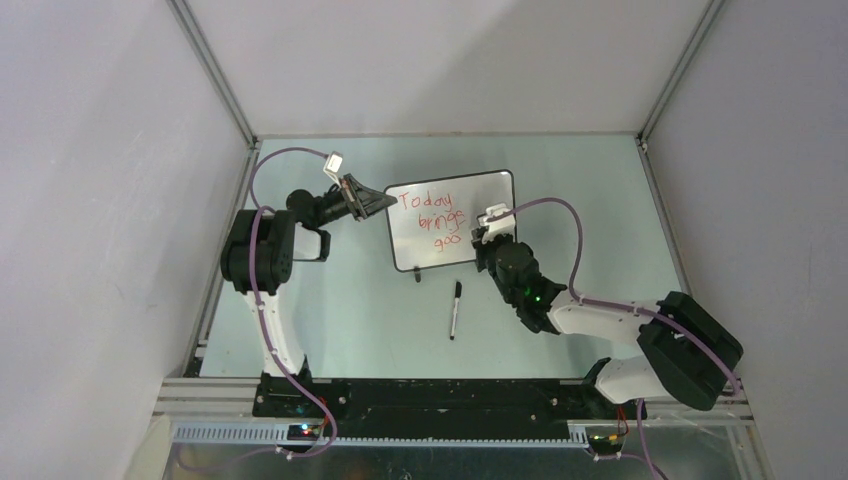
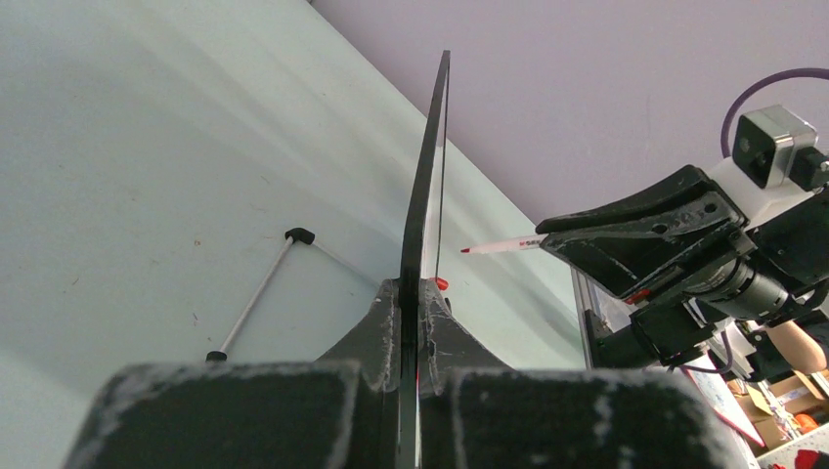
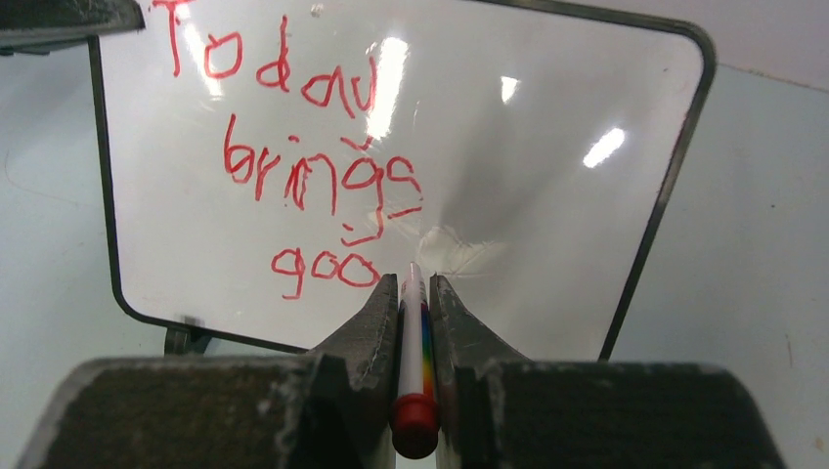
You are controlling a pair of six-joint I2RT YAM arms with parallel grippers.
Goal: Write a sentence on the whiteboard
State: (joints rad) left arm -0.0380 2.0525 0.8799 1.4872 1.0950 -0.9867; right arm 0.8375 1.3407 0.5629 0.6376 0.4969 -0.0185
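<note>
The table (image 1: 330,330) carries the whiteboard (image 1: 470,215) upright near its middle, its face turned toward the right arm so it can be written on. The left gripper (image 2: 415,293) is pressed together on the board's left edge, likely to brace it against the writing push. The right gripper (image 3: 414,283) pinches a red marker (image 3: 414,362), whose tip is close to the face just after "goo", the last of 3 lines in the sentence (image 3: 303,166). 1 black pen (image 1: 455,308) lies unused in front of the board.
</note>
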